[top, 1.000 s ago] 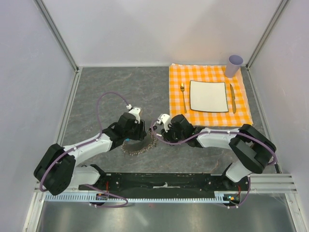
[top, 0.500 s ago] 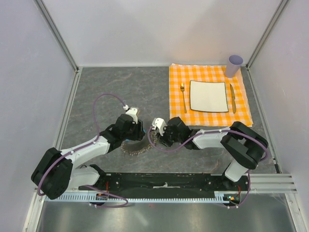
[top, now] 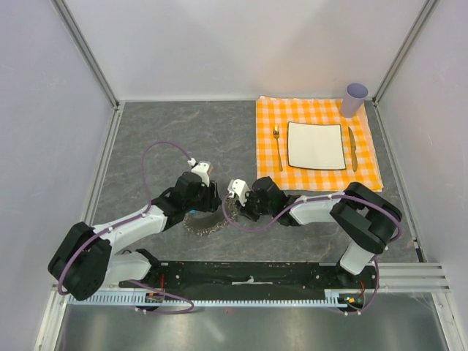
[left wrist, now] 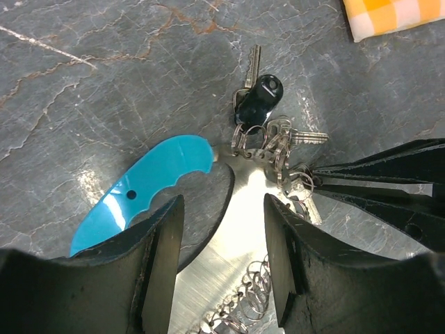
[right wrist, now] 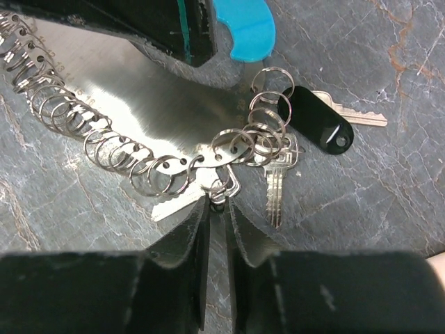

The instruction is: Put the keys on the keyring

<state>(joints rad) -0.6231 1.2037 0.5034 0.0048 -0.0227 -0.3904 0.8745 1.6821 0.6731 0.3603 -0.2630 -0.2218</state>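
Note:
The keyring (top: 205, 225) lies on the grey table between my two grippers. It is a shiny curved strip strung with many rings (right wrist: 104, 146), with a bright-blue tag (left wrist: 149, 188) and a black fob (left wrist: 261, 97). The keys (left wrist: 295, 177) cluster at its end; one key (right wrist: 276, 188) points toward me in the right wrist view. My left gripper (left wrist: 222, 209) is open, its fingers either side of the shiny strip. My right gripper (right wrist: 219, 202) is nearly shut, pinching a small ring by a key's head. The two grippers (top: 208, 203) (top: 235, 208) are almost touching.
An orange checked cloth (top: 365, 164) at the back right holds a white plate (top: 316, 144), a fork (top: 278, 146) and a knife (top: 352, 148). A purple cup (top: 355, 99) stands at its far corner. The cloth's corner (left wrist: 389, 17) shows in the left wrist view.
My right gripper has slid left, closer to the left gripper and the key cluster. The left arm has shifted only slightly.

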